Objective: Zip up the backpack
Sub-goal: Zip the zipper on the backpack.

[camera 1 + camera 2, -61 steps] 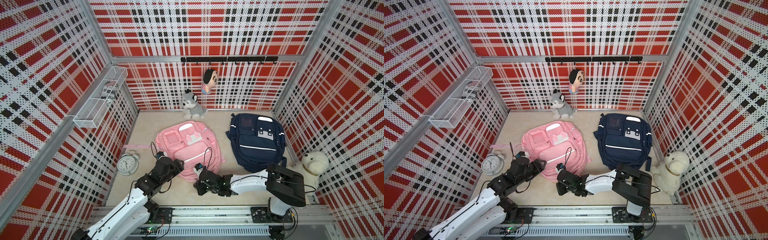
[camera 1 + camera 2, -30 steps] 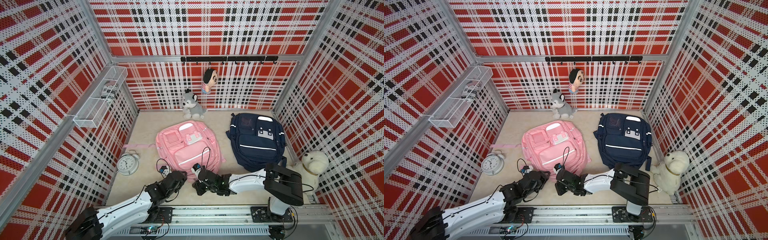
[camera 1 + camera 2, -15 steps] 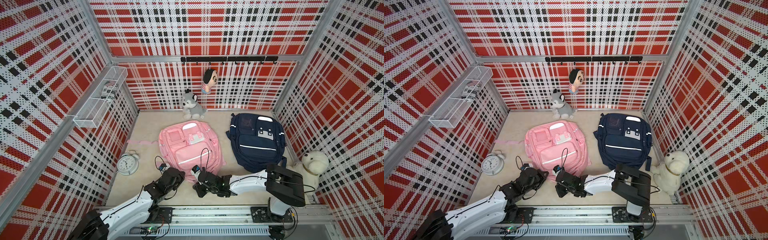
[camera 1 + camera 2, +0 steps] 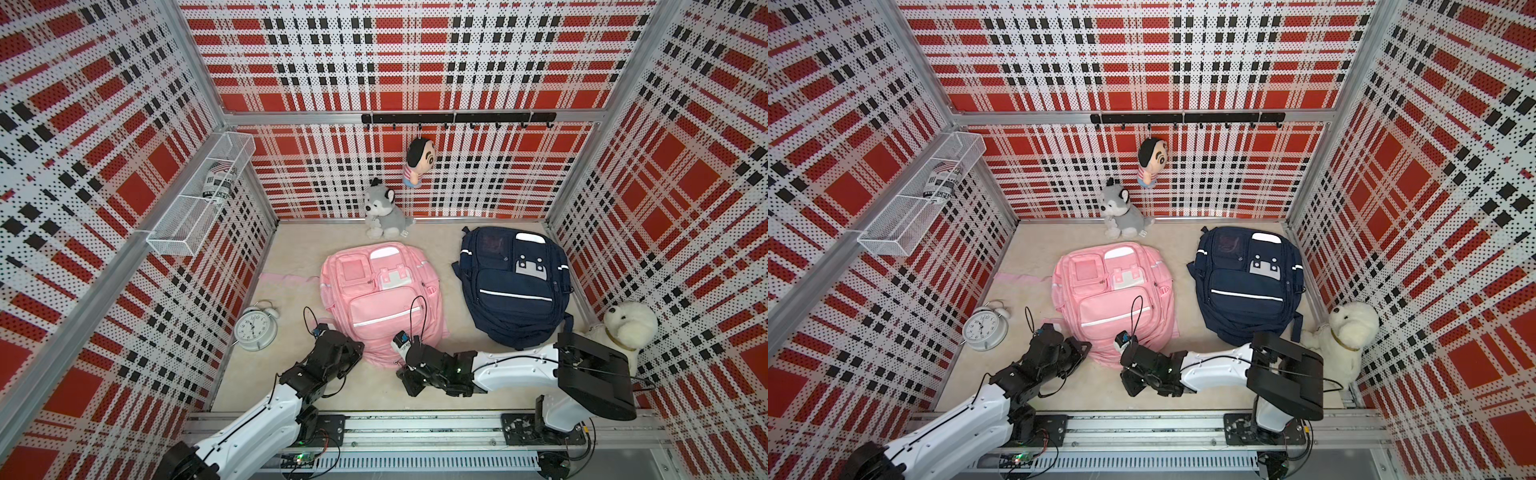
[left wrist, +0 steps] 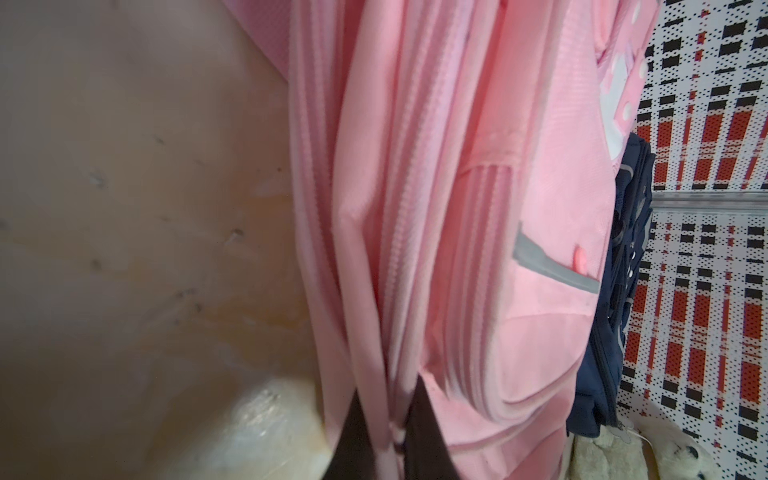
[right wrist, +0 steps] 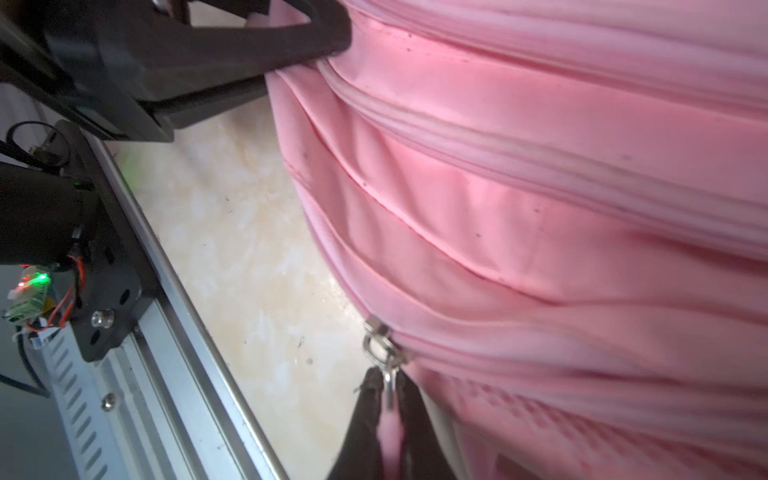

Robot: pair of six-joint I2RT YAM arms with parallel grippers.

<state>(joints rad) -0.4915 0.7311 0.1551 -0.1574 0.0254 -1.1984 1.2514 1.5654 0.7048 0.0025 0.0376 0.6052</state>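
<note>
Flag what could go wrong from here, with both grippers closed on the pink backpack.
1. The right gripper pinches only the thin zipper pull; a hard tug could slip it free.
2. The left gripper holds just a fold of the pink backpack, so the bag may drag along instead of staying anchored.
3. The fabric around the slider is creased and could catch in it.

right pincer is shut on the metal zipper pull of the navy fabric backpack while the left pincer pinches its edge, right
Wrong bag. The right wrist view shows the right pincer shut on the metal zipper pull of the pink fabric backpack, while the left pincer pinches its edge.
</note>
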